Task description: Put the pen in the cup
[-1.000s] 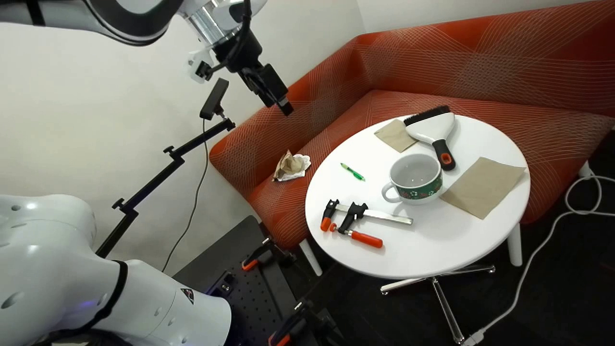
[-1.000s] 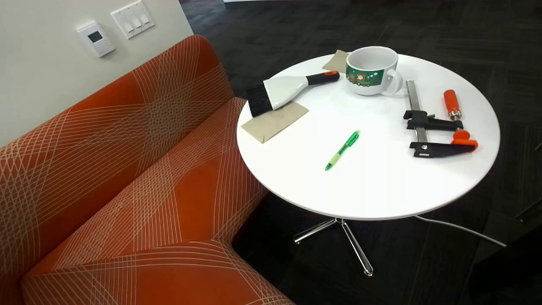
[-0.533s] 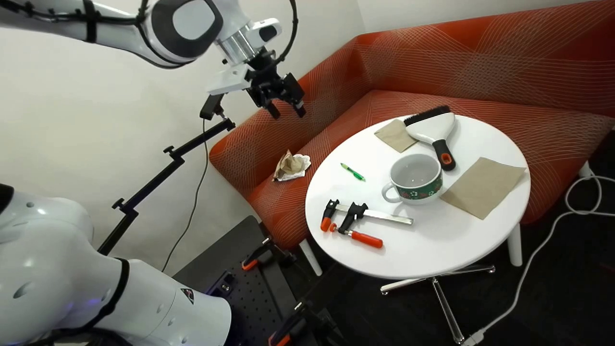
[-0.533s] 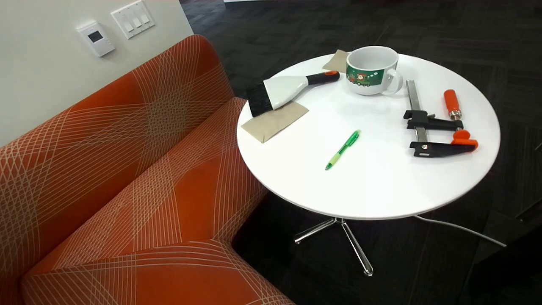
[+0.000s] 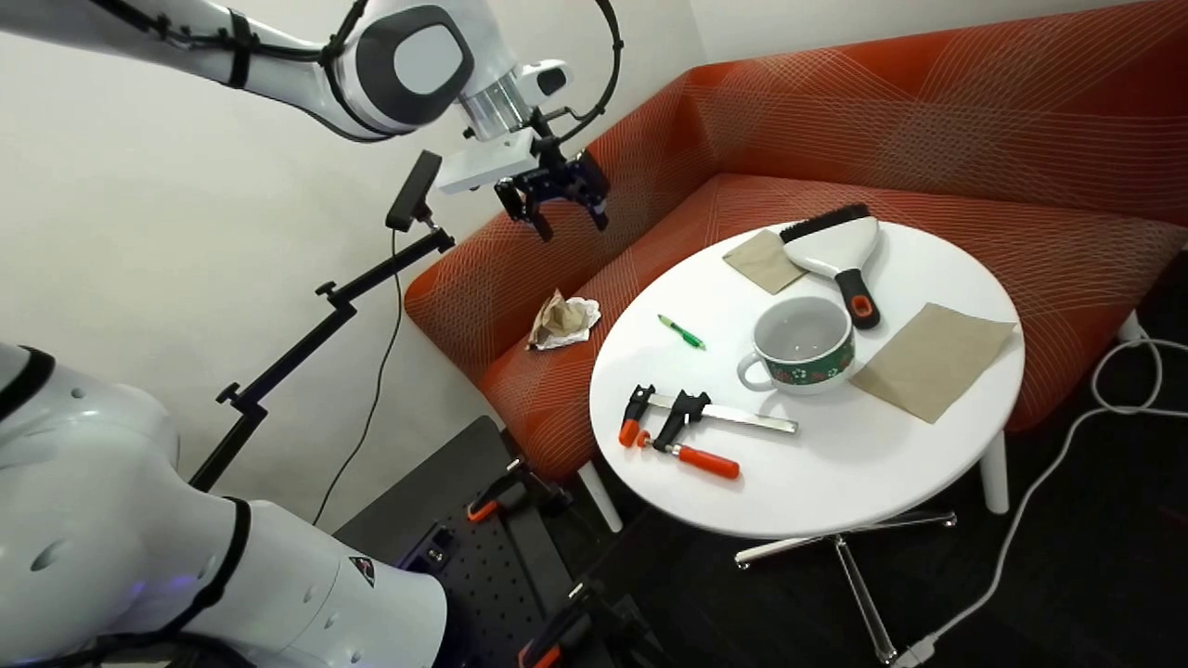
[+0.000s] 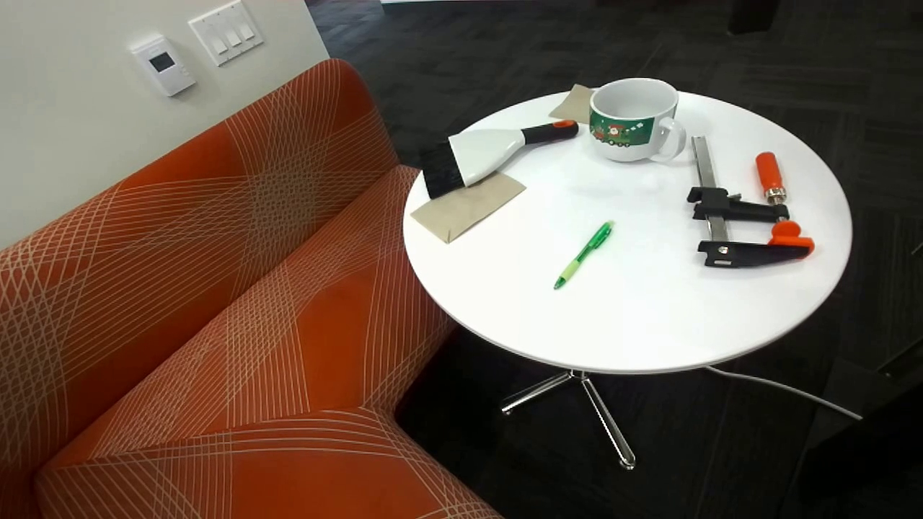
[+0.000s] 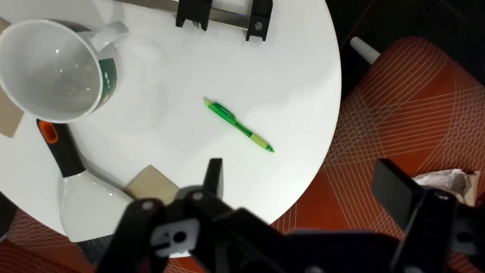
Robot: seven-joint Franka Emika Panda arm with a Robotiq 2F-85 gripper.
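Pen [image 7: 238, 125] is lying on the surface [image 7: 170, 125], apart from the cup [image 7: 53, 72]. End effector [image 5: 572, 224] is hanging higher, its jaws standing wide apart and holding nothing. In the wrist view, the pen is lying ahead of the jaw tips, nearer to the cup-side jaw. Its long axis is running slantwise, more along the jaw line than across, so probably the grasp is requiring a turn first
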